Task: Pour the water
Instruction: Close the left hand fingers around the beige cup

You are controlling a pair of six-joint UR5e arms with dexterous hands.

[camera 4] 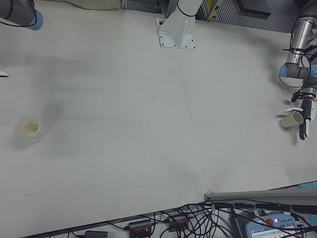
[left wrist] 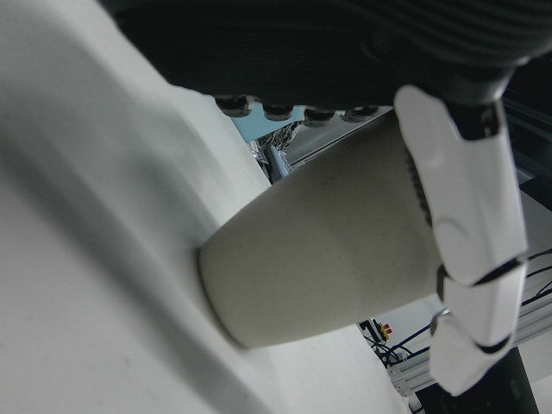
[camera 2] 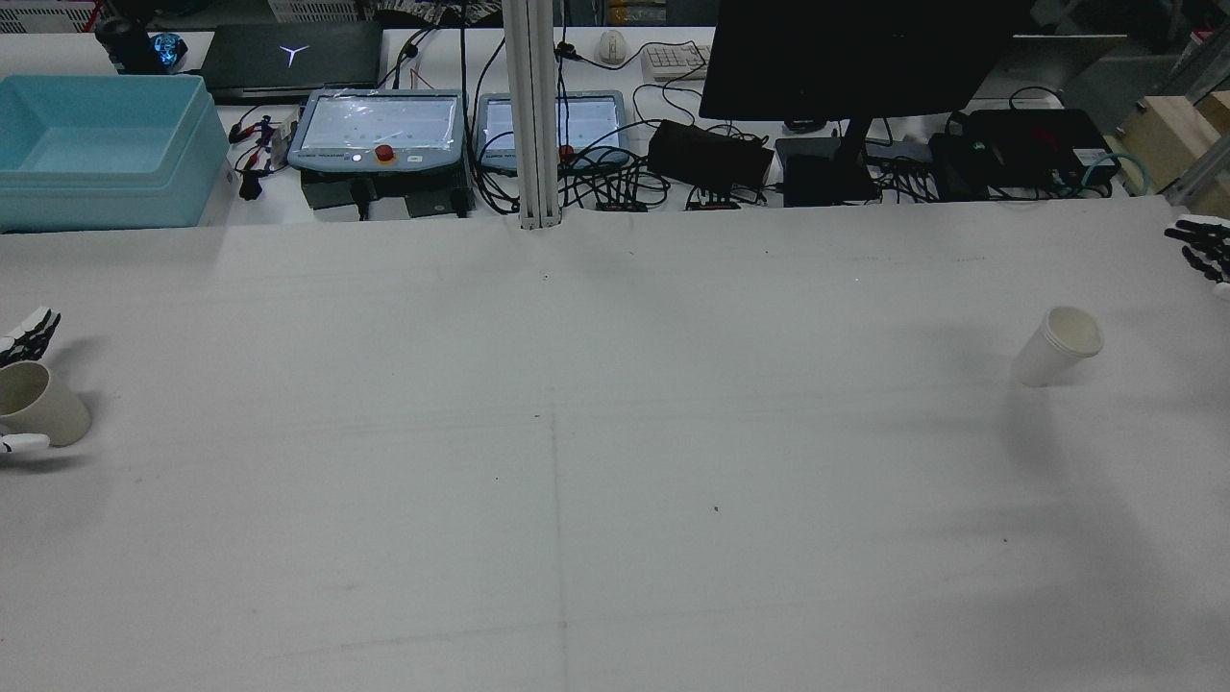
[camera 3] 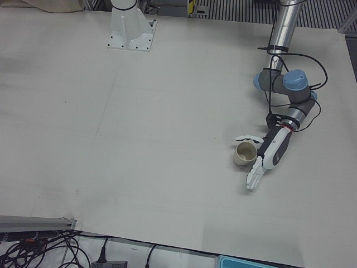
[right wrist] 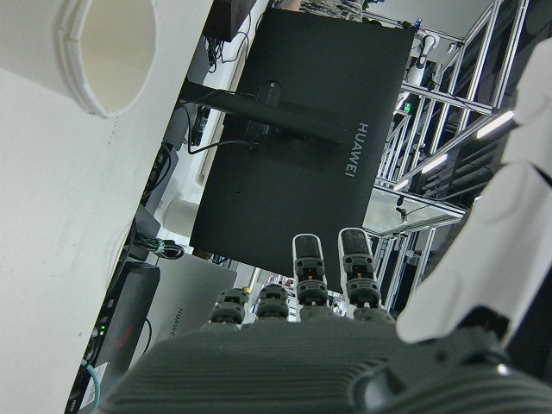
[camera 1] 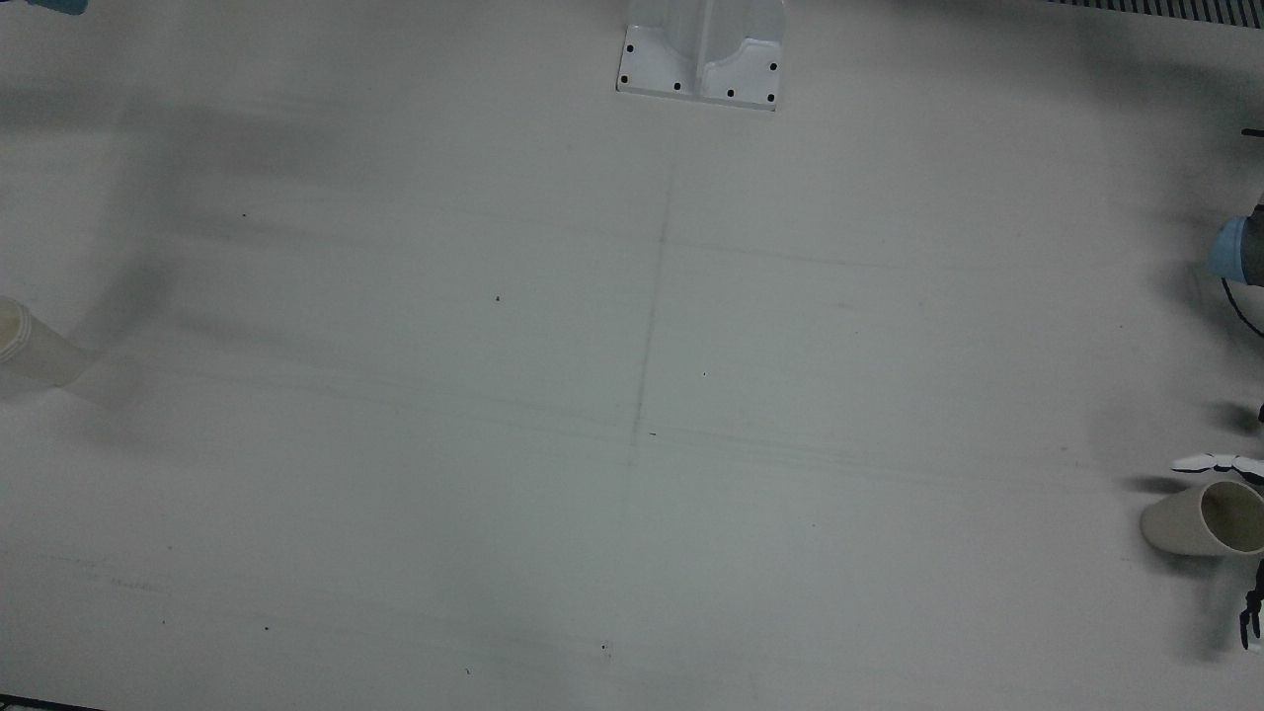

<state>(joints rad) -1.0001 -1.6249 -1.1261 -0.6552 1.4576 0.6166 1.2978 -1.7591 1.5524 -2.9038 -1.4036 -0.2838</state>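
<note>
A beige cup (camera 2: 43, 404) stands at the table's left edge in the rear view. My left hand (camera 3: 269, 152) is right beside this cup (camera 3: 244, 153), open, with its thumb on one side and straight fingers (camera 3: 254, 177) on the other. In the left hand view the cup (left wrist: 319, 250) lies close against the palm. A white paper cup (camera 2: 1057, 346) stands alone on the right half and also shows as cup (camera 4: 28, 128). My right hand (camera 2: 1206, 252) is open at the table's far right edge, well apart from that cup (right wrist: 108, 47).
The arm's white pedestal base (camera 1: 701, 59) sits at the table's rear middle. Beyond the far edge are a blue bin (camera 2: 101, 144), two teach pendants (camera 2: 380, 130), a metal post (camera 2: 533, 115), a black monitor (camera 2: 855, 58) and cables.
</note>
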